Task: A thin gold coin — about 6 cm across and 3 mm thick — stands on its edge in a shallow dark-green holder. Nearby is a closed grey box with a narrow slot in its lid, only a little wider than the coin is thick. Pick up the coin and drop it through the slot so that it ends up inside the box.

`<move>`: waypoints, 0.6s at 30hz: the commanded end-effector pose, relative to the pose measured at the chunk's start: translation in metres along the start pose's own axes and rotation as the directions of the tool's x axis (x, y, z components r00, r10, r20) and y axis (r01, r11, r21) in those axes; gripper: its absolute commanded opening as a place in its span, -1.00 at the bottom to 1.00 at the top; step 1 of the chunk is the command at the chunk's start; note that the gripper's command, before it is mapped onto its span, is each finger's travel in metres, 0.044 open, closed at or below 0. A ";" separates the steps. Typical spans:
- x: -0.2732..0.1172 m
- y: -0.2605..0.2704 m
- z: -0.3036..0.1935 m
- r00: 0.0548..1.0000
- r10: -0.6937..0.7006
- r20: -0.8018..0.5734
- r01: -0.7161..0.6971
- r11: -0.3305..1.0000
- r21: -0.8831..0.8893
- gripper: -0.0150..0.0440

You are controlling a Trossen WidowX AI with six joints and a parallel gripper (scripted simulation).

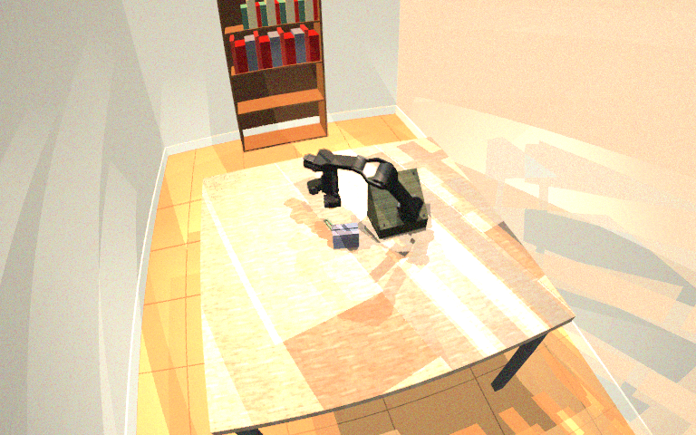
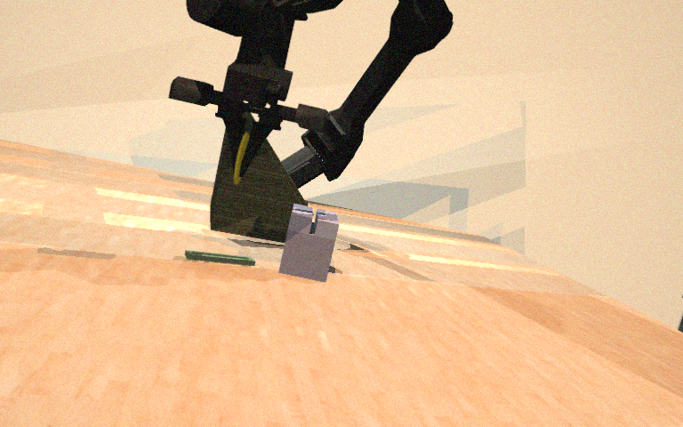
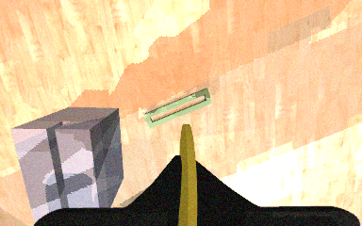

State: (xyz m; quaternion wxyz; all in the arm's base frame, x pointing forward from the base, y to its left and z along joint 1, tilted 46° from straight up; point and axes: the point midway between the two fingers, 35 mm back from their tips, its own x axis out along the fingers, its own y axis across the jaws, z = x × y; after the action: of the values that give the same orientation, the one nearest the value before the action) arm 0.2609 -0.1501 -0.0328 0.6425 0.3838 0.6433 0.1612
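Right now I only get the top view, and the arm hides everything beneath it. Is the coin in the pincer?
Observer: Yes, the pincer is shut on the coin, seen edge-on in the exterior view.
Operator: Is the holder vacant?
Observer: The wrist view shows the green holder with nothing in its groove.
Operator: Is the coin above the slot?
Observer: Not yet. In the exterior view it hangs high, left of the grey box; the slot is unobstructed.

Coin (image 2: 238, 157) in hand (image 2: 243, 158) above table (image 2: 334, 343)
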 end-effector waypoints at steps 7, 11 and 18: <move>-0.002 0.018 -0.004 1.000 -0.005 0.001 0.005 1.000 -0.014 -0.49; -0.002 0.028 -0.007 1.000 -0.005 0.001 0.005 1.000 -0.014 -0.49; -0.003 0.045 -0.013 1.000 -0.004 0.000 0.004 1.000 -0.014 -0.49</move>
State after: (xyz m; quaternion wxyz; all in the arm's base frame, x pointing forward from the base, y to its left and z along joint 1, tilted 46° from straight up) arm 0.2616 -0.1246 -0.0043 0.6461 0.3760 0.6435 0.1646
